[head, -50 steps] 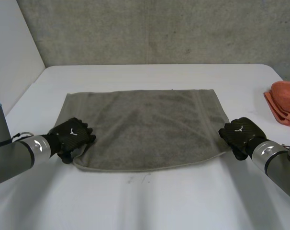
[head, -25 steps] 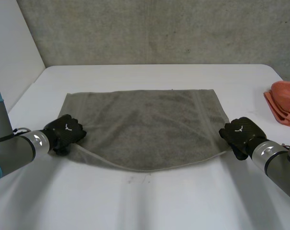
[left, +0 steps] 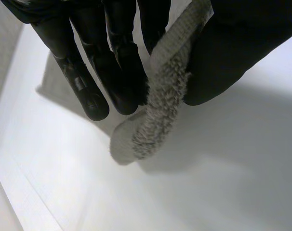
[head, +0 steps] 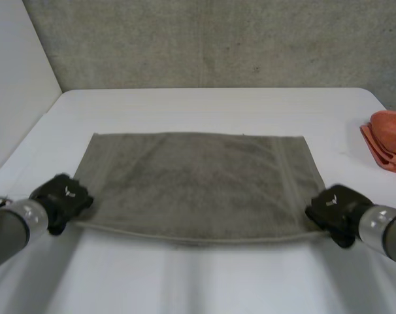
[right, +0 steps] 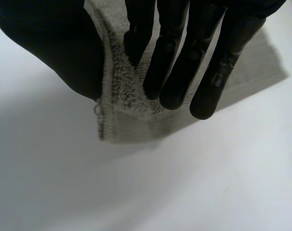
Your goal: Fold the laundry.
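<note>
Crosswise, grey towel (head: 198,183) long axis left-right, left hand (head: 62,196) pinching near-left corner, right hand (head: 335,206) pinching near-right.

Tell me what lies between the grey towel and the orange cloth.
Nothing lies there. In the head view, the stretch between the grey towel and the orange cloth is bare white table.

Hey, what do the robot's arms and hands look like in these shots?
The left arm and right arm are round grey tubes, each ending in a silvery wrist band. The left hand and right hand are black with a small white mark on the back. The fingers are thick, black and round-tipped.
</note>
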You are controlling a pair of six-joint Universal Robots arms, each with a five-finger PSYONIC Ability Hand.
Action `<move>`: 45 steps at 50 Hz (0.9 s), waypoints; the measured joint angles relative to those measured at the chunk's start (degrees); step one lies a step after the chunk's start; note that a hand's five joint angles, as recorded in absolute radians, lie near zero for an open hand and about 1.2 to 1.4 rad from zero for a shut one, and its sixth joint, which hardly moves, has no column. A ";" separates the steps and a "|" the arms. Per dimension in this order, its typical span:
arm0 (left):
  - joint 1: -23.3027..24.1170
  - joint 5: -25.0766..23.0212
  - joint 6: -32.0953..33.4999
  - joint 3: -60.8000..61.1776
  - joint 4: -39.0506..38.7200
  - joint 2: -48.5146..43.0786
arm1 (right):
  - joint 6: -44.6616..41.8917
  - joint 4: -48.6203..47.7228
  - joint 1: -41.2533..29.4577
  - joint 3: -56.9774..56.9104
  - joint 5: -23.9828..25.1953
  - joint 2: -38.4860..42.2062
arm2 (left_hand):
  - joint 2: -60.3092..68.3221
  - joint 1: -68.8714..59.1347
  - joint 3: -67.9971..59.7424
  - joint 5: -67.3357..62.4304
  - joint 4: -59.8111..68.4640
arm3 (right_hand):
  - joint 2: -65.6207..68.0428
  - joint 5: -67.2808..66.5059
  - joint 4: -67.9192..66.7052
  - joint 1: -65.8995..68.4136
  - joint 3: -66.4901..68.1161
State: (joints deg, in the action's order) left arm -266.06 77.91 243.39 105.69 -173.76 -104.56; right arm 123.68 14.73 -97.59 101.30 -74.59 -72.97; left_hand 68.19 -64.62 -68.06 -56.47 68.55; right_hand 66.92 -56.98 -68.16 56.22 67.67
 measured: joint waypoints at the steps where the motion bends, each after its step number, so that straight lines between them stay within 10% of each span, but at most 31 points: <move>1: 0.18 1.70 -0.35 1.87 0.38 1.39 | -1.94 3.97 0.69 0.29 -0.09 -0.90 | 0.00 0.00 0.00 0.00 0.00 | 0.00 0.00 0.00 0.00 0.00; 8: 1.14 7.41 -2.26 9.95 7.90 8.86 | -12.79 18.73 6.40 2.75 0.13 -6.17 | 0.07 0.00 -0.05 0.00 0.00 | 0.00 0.00 0.00 0.00 0.00; 16: 2.68 4.49 -6.43 5.07 4.22 7.89 | -8.67 11.66 6.80 -1.86 -0.26 -3.42 | 0.20 0.00 -0.08 0.00 0.04 | 0.00 0.00 0.00 0.00 0.00; 38: 10.97 17.27 -13.66 -32.73 -27.36 -31.36 | -0.51 -11.96 -8.37 -43.35 -15.50 31.39 | -0.81 0.55 0.47 0.44 -0.38 | -5.02 4.04 4.52 -4.74 -4.39; 43: 12.51 17.15 -12.15 -32.96 -35.87 -33.20 | -0.31 -11.48 -9.11 -51.52 -18.02 36.92 | -20.48 20.09 19.06 18.06 -19.55 | -19.09 17.08 18.11 -18.22 -17.96; 45: 13.72 17.07 -10.78 -31.62 -41.34 -33.46 | 0.48 -11.20 -9.73 -54.31 -19.62 38.43 | -54.52 53.87 53.74 52.17 -54.85 | -53.67 53.13 54.51 -44.79 -54.70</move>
State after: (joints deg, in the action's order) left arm -252.34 94.98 232.61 74.06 -215.10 -138.02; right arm 124.17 3.53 -107.31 47.00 -94.21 -34.53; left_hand 13.67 -10.76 -14.32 -4.30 13.70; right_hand 13.25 -3.85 -13.65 11.43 12.96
